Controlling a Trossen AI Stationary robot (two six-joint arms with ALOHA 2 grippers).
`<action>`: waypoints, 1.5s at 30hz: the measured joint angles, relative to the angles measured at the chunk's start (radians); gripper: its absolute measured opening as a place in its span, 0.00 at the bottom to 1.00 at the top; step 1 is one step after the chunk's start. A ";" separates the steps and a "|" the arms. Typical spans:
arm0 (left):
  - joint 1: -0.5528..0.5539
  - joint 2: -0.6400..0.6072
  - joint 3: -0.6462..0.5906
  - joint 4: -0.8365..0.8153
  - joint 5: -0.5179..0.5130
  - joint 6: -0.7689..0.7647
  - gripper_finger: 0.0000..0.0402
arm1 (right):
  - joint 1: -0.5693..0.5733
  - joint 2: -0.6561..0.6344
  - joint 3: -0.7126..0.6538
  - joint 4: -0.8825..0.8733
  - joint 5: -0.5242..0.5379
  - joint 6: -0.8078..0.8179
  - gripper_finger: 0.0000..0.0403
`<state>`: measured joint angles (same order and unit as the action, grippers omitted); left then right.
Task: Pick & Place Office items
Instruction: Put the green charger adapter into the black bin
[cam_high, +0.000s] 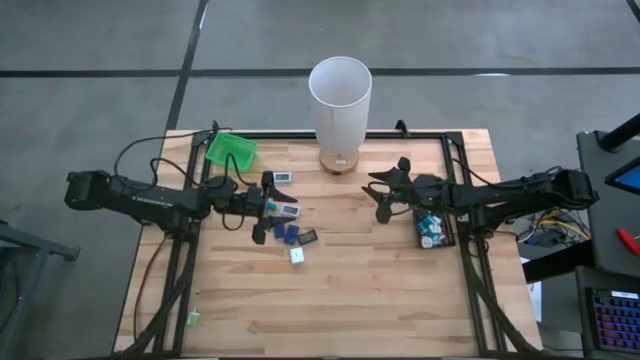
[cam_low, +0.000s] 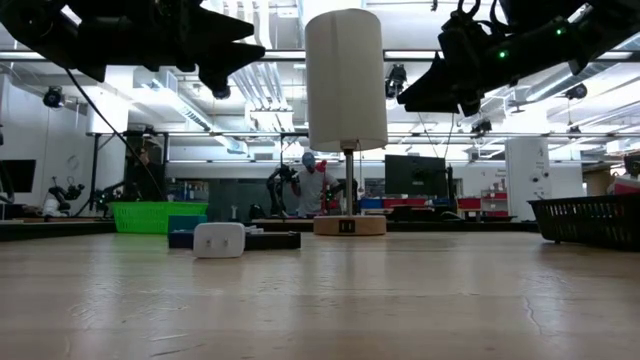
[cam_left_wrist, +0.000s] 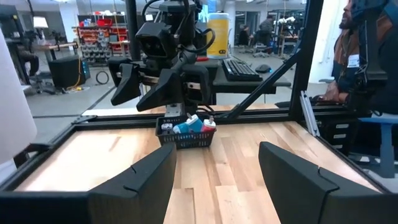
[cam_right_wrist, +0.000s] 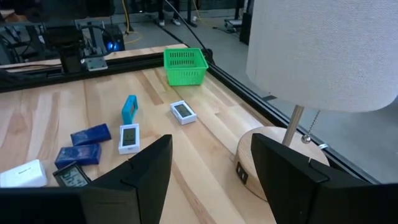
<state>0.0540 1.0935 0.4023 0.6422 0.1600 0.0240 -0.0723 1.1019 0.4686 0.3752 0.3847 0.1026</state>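
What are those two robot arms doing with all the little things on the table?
They are sorting small office items into baskets. Right now both grippers are open and hold nothing. The left gripper hangs over the loose pile near the green basket. The right gripper hangs beside the black basket, which already has a few pieces in it. A white lamp stands at the back.
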 joint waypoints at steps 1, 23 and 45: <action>0.000 0.000 0.000 0.000 0.000 -0.011 0.59 | 0.000 0.000 0.000 0.000 0.000 0.001 0.54; -0.070 -0.047 0.234 -0.689 -0.224 -0.323 0.58 | 0.000 0.000 0.000 -0.004 0.001 0.000 0.54; -0.688 -0.047 0.399 -1.528 -0.416 -1.505 0.58 | 0.000 0.000 0.000 -0.004 0.001 0.000 0.54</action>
<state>-0.6339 1.0462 0.8017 -0.8856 -0.2561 -1.4806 -0.0727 1.1023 0.4686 0.3714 0.3853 0.1024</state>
